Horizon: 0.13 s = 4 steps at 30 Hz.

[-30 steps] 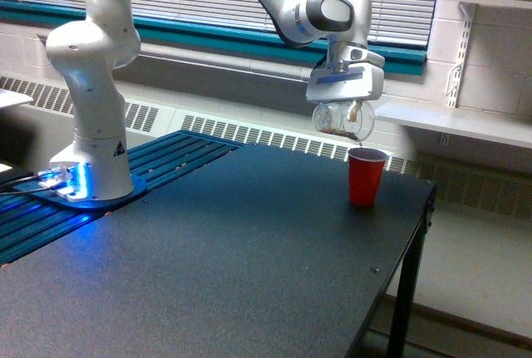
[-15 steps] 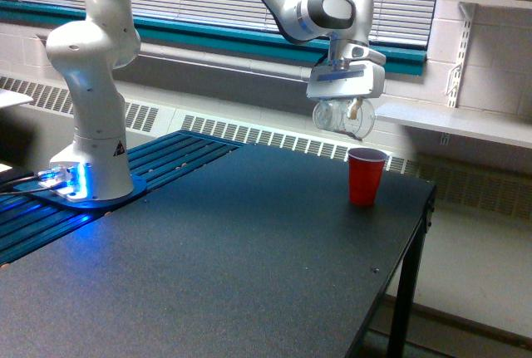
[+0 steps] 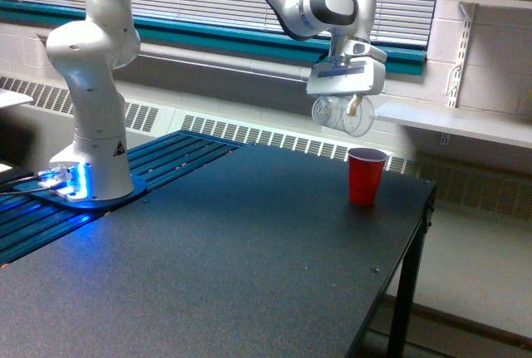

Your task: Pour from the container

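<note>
Lifting slightly, my pincer (image 3: 343,105) clasped the jar (image 3: 342,115) at eleven o'clock above the red cup (image 3: 366,175); best recentre before tipping.

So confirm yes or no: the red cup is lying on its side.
No, the red cup stands upright on the black table, mouth up, below the claw.

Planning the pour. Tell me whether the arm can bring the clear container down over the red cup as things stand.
Probably yes: the gripper holds the clear container in the air just above the red cup, and nothing shows between them.
</note>
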Available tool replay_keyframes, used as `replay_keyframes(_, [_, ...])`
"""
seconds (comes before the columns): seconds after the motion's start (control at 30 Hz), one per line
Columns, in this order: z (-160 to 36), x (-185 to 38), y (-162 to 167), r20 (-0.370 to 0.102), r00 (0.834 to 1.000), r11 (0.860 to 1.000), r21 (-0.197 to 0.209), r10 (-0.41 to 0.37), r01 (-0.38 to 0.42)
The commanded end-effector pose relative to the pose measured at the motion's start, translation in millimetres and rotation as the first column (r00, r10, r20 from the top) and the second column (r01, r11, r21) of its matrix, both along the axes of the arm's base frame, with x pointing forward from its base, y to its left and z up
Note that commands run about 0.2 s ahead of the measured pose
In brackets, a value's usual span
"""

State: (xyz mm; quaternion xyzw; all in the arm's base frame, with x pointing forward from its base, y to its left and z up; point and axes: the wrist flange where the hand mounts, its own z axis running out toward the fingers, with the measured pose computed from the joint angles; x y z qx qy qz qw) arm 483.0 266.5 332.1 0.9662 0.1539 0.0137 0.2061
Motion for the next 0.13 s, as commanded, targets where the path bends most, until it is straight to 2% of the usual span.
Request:
replay_keyframes(0.03, [3.4,-0.7,4.6,-0.003,1.000,1.000,0.014,0.003,-0.003])
replay_keyframes(0.13, [5.4,-0.5,4.5,-0.002,1.000,1.000,0.023,0.000,0.000])
